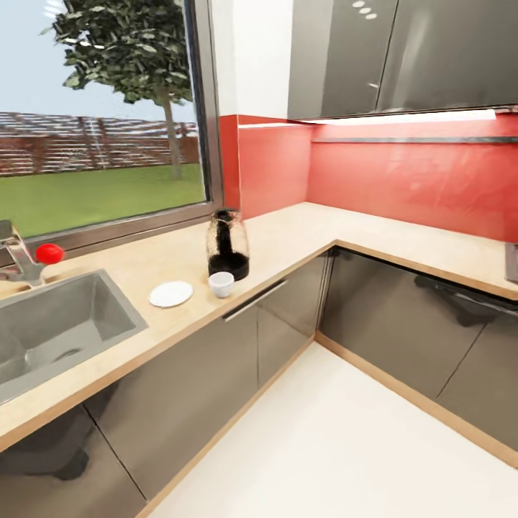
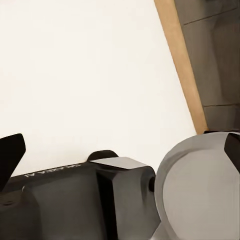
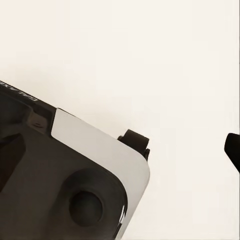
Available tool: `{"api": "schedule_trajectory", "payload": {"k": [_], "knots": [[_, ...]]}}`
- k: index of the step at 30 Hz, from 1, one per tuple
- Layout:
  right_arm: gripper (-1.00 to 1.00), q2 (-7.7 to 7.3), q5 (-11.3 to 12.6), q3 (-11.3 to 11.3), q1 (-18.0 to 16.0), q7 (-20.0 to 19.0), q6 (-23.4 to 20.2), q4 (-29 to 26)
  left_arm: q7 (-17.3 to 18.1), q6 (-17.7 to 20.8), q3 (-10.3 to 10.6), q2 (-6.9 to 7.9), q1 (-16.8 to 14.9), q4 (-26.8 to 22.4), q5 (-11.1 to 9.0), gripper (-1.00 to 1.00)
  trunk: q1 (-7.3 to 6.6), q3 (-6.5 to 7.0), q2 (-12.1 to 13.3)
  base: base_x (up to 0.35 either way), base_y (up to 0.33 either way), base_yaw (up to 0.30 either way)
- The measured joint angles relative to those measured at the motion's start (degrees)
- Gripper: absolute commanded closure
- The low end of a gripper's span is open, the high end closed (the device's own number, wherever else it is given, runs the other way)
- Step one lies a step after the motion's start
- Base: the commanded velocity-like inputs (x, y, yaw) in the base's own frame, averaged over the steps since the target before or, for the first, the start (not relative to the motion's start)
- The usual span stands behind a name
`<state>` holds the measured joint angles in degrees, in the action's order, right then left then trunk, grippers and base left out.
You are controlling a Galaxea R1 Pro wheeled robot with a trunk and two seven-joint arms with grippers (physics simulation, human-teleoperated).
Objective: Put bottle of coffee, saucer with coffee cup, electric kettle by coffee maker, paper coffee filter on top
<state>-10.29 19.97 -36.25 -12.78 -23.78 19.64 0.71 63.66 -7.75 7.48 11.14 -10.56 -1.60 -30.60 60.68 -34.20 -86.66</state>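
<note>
The clear glass electric kettle [image 1: 228,244] with its black base stands on the light wood kitchen countertop [image 1: 302,230] below the window. In front of it sit the white coffee cup [image 1: 221,284] and, to its left, the empty white saucer [image 1: 170,293], a short gap apart. A thin dark board, the kitchen shelf [image 1: 417,139], runs along the red wall panel, bare where it shows. The coffee maker, bottle of coffee and paper coffee filter are out of view. My left gripper [image 2: 120,150] and right gripper [image 3: 120,155] hang open over the pale floor, holding nothing.
A steel sink [image 1: 50,331] with a tap [image 1: 21,255] and a red ball [image 1: 49,252] lies left of the saucer. The counter turns a corner to the right. A grey object [image 1: 511,262] is cut off at the right edge. Dark cabinet fronts [image 1: 288,316] border the white floor.
</note>
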Motion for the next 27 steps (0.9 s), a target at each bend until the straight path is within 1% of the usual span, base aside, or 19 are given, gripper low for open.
{"api": "schedule_trajectory", "payload": {"k": [4,9,22,27], "knots": [[-1.00,0.00,0.0,0.0,0.0,0.0,0.0,0.0,-1.6,0.0,0.0,0.00,0.0,0.0,0.0,-1.00,0.00,0.00,0.0,0.239,-0.258,-0.202],[-1.00,0.00,0.0,-0.1,0.0,0.0,0.0,0.0,-2.3,0.0,0.0,-0.02,0.0,0.0,0.0,-1.00,0.00,0.00,0.0,0.238,-0.258,-0.042],[-1.00,0.03,0.0,-0.1,0.0,0.0,0.1,0.0,-2.4,0.0,0.0,0.00,0.0,0.0,0.0,-1.00,0.00,0.00,0.0,0.232,-0.260,-0.004],[-1.00,0.05,0.0,-0.1,0.0,0.0,0.1,0.0,-2.4,0.0,0.0,-0.02,0.0,0.0,0.0,-1.00,0.00,0.00,0.0,0.223,-0.265,0.111]]}}
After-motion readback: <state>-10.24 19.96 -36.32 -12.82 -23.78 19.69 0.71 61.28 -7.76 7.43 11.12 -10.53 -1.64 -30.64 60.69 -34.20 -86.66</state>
